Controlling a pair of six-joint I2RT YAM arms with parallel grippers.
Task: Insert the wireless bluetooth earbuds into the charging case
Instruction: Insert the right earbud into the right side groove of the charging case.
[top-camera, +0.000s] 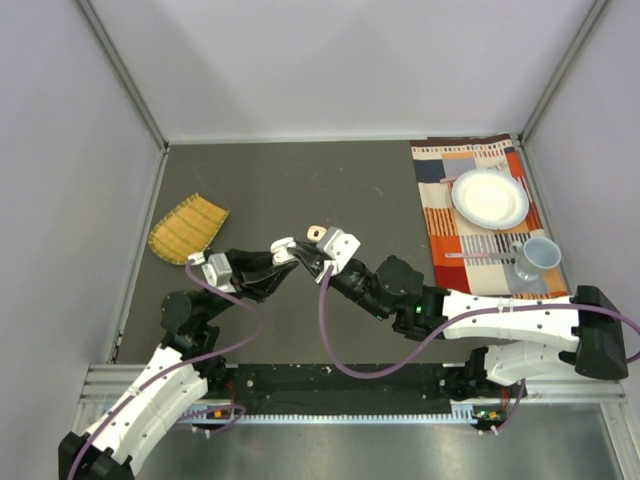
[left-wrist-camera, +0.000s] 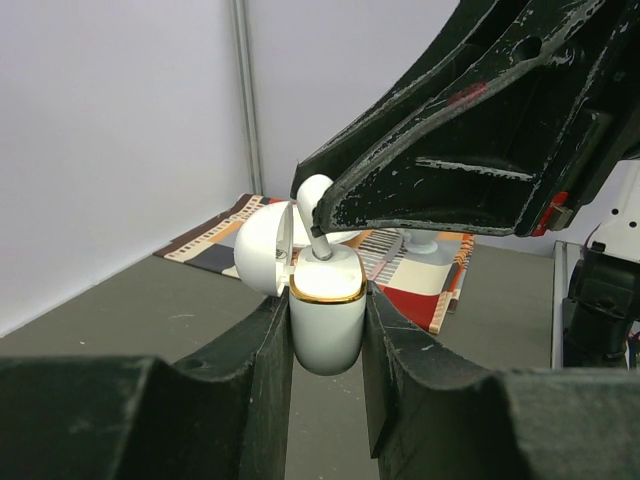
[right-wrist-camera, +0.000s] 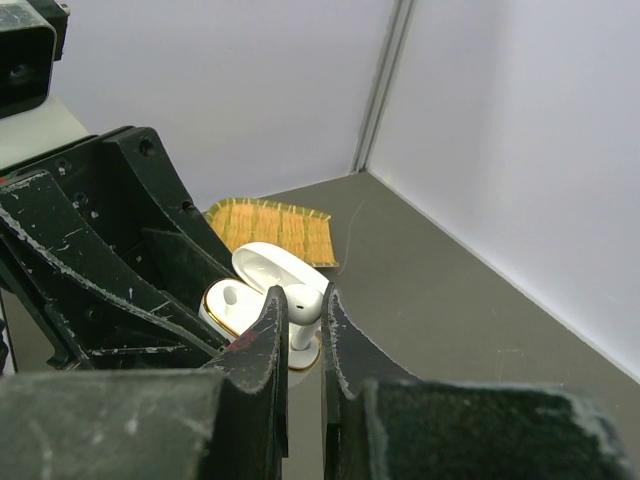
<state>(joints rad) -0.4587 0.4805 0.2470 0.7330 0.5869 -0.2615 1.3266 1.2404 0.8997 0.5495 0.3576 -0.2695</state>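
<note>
top view: the two arms meet near the middle of the dark grey bench (top-camera: 330, 180). the left end effector (top-camera: 284, 254) reaches in from 8 o'clock and the right end effector (top-camera: 304, 256) from 4 o'clock, their tips just beside each other. the white charging case (top-camera: 283, 244) shows between them as a small pale spot. a small peach-pink piece (top-camera: 315, 232) sits at 1 o'clock of the tips, too small to identify. a woven bamboo mat (top-camera: 188, 228) lies at 9 o'clock. a striped placemat (top-camera: 445, 215) at 2 o'clock carries a white plate (top-camera: 489, 197) and a grey cup (top-camera: 537, 258).

left wrist view: the left end effector (left-wrist-camera: 327, 335) is clamped on the charging case (left-wrist-camera: 327, 320), one finger pressing each side. the case stands upright with a gold band at its rim, and its lid (left-wrist-camera: 262, 248) hangs open toward 9 o'clock. a white earbud (left-wrist-camera: 313, 198) stands with its stem down at the case mouth. the right end effector (left-wrist-camera: 335, 210) comes in from 2 o'clock and pinches it.

right wrist view: the right end effector (right-wrist-camera: 303, 325) is closed on the white earbud (right-wrist-camera: 303, 300), which shows in the narrow gap between its fingers. the open case (right-wrist-camera: 225, 305) lies directly behind, held by the left end effector's fingers (right-wrist-camera: 120, 280) at 9 o'clock. the bamboo mat (right-wrist-camera: 275, 228) lies beyond at 12 o'clock.
</note>
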